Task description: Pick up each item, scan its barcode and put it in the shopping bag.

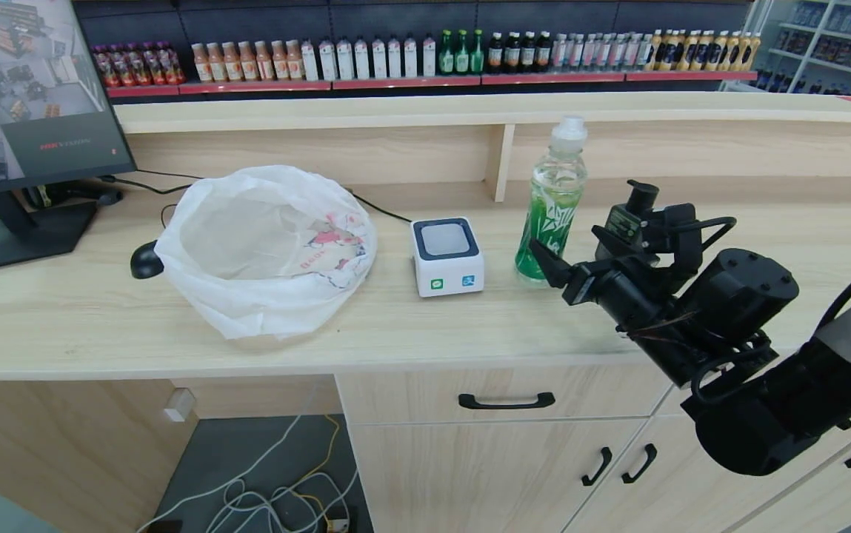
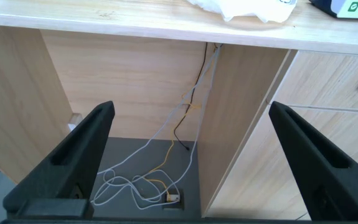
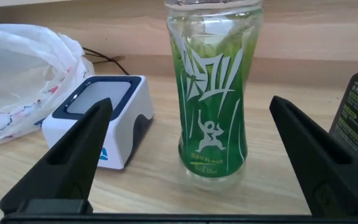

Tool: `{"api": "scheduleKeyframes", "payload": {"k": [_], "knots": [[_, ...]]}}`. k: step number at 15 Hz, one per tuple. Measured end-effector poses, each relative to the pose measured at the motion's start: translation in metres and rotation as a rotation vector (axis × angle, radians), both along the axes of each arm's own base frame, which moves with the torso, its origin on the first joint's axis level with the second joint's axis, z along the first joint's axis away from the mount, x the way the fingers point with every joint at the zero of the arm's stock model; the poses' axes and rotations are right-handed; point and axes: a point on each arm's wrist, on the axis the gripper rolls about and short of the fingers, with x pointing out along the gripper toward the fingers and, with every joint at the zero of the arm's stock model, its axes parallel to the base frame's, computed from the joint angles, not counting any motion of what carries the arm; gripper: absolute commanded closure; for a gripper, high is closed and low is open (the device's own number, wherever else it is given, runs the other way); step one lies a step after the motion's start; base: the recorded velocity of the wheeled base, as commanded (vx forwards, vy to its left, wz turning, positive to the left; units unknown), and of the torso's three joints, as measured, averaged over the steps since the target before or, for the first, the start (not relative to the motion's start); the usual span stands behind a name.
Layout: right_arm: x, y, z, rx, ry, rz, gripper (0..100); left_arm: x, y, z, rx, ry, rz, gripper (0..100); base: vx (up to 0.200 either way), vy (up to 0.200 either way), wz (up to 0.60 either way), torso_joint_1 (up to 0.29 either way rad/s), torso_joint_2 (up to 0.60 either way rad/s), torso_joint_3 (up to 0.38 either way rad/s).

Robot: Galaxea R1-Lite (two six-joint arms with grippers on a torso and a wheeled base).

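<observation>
A clear bottle of green drink [image 1: 552, 203] with a white cap stands upright on the wooden counter [image 1: 62, 318], right of a small white scanner [image 1: 446, 255] with a grey window on top. The white plastic shopping bag [image 1: 266, 248] sits open, left of the scanner. My right gripper [image 1: 569, 255] is open just in front of the bottle, level with its lower half. In the right wrist view the bottle [image 3: 213, 93] stands between and beyond the open fingers [image 3: 60, 168], with the scanner [image 3: 101, 127] and bag [image 3: 23, 81] beside it. My left gripper [image 2: 191, 162] is open and holds nothing, in front of the counter edge.
A monitor [image 1: 25, 96] on its stand occupies the counter's back left, with a black mouse [image 1: 146, 260] beside the bag. A raised back ledge with a divider [image 1: 501, 163] runs behind the bottle. Drawers with black handles [image 1: 506, 402] lie below. Cables [image 2: 147, 180] trail in the recess under the counter.
</observation>
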Motion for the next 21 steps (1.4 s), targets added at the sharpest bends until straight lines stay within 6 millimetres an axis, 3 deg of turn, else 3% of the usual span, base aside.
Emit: {"api": "scheduleKeyframes", "payload": {"k": [12, 21], "knots": [[0.024, -0.002, -0.001, 0.028, -0.022, -0.046, 0, 0.0, 0.0, 0.0, 0.0, 0.0, 0.0, 0, 0.0, 0.0, 0.0, 0.0, 0.0, 0.0], [0.064, 0.008, 0.024, 0.054, -0.033, -0.05, 0, 0.0, 0.0, 0.0, 0.0, 0.0, 0.0, 0, 0.0, 0.0, 0.0, 0.0, 0.0, 0.0]]}}
